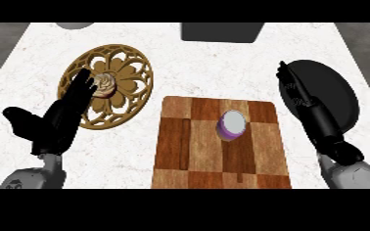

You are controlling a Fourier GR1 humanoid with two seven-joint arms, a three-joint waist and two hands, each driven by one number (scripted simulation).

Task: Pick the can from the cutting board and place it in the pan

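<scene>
Two open hands, left hand [54,120] over trivet [133,85], right hand [314,115] over pan [334,89]

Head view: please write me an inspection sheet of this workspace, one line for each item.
Surface: white marbled counter.
Job's things: purple can upright on the wooden cutting board; black pan at the right, nothing in it.
Clutter: ornate wooden plate with a cupcake; dark box and grey object at the far edge.
Hands: left hand open over the plate; right hand open over the pan; neither touches the can.
Cables: nothing seen.
Surroundings: grey floor beyond the counter's corners.
</scene>
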